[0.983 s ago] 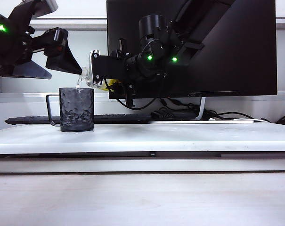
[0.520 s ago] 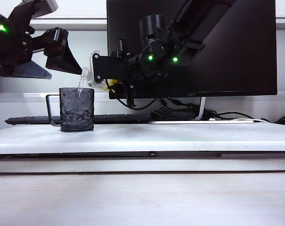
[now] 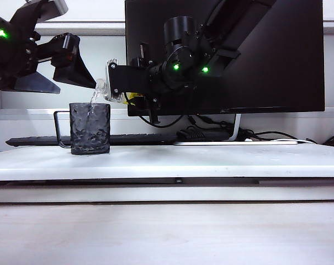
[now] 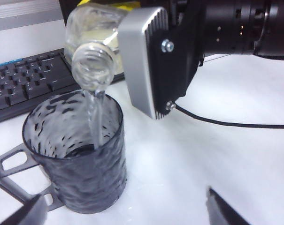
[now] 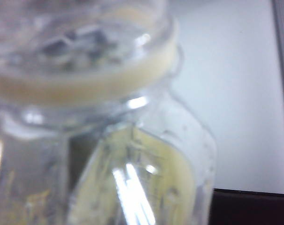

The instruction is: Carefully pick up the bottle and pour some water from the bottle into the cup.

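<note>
In the exterior view, my right gripper [image 3: 112,83] had reached across to the left of the table and was clamped on the bottle [image 3: 103,87], tipped nearly level with its mouth just above the cup [image 3: 90,128], while a thin stream of water [image 3: 92,99] fell into it; my left gripper [image 3: 73,63] hung farther left, above the cup, jaws wide apart and holding nothing. The left wrist view showed the uncapped bottle [image 4: 92,47] pouring water [image 4: 95,119] inside the rim of the cup [image 4: 78,159], which stood upright on the white table [image 4: 203,154] near a keyboard [image 4: 24,84]. The right wrist view was filled by the bottle [image 5: 109,140], blurred. I judged pick-up done and pouring under way; righting the bottle remained.
</note>
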